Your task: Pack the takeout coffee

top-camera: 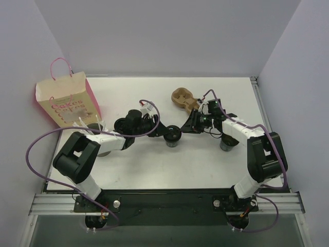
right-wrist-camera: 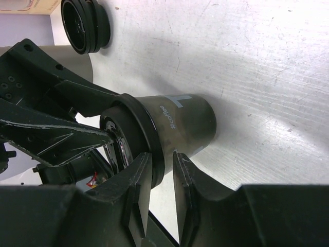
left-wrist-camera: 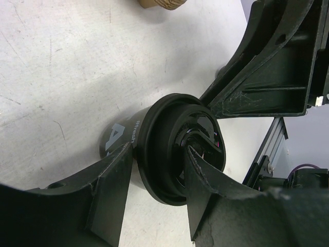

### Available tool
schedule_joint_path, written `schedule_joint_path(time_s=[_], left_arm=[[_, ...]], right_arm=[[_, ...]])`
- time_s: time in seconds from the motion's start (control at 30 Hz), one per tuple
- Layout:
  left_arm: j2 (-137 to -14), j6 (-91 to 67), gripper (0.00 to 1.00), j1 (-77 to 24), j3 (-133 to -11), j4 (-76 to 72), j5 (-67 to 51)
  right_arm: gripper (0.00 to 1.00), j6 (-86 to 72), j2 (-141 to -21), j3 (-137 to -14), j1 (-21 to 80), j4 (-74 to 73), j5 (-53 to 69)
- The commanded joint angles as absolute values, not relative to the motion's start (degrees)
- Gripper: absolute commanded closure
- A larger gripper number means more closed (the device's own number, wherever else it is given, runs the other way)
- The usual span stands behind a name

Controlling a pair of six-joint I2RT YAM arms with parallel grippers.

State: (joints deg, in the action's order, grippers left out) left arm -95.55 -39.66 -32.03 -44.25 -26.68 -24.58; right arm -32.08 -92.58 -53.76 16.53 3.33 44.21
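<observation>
A small grey paper cup with a black lid, the takeout coffee (top-camera: 172,135), stands upright near the middle of the white surface (top-camera: 154,170), well apart from the pink-sided paper bag (top-camera: 67,100) standing at the far left corner. The left gripper (left-wrist-camera: 159,154) straddles the lid's rim, one finger on the lid top and one outside, though I cannot tell whether it grips; the right gripper (right-wrist-camera: 162,157) is narrow, apparently pinching the opposite rim. Packing looks barely begun: lifting the cup and placing it in the bag remain.
</observation>
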Motion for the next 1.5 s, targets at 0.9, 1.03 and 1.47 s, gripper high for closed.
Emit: schedule_joint_path(time_s=[0.9,1.03,1.47], left_arm=[[-103.89,-30.77,0.48,-33.05,-38.93,-17.58,-19.69],[-104.15,-29.01,0.48,-33.05,-40.95,-16.35,-20.56],[-106.44,-26.72,0.48,-33.05,-45.79,-13.45,-23.03]], right_arm=[[0.66,-34.37,-81.22,-43.22,14.59,9.15,42.8],[0.56,-30.33,-80.33,-48.5,13.97,4.75,45.87],[0.39,-16.36,-96.67,-67.66,14.94,-13.53,51.77]])
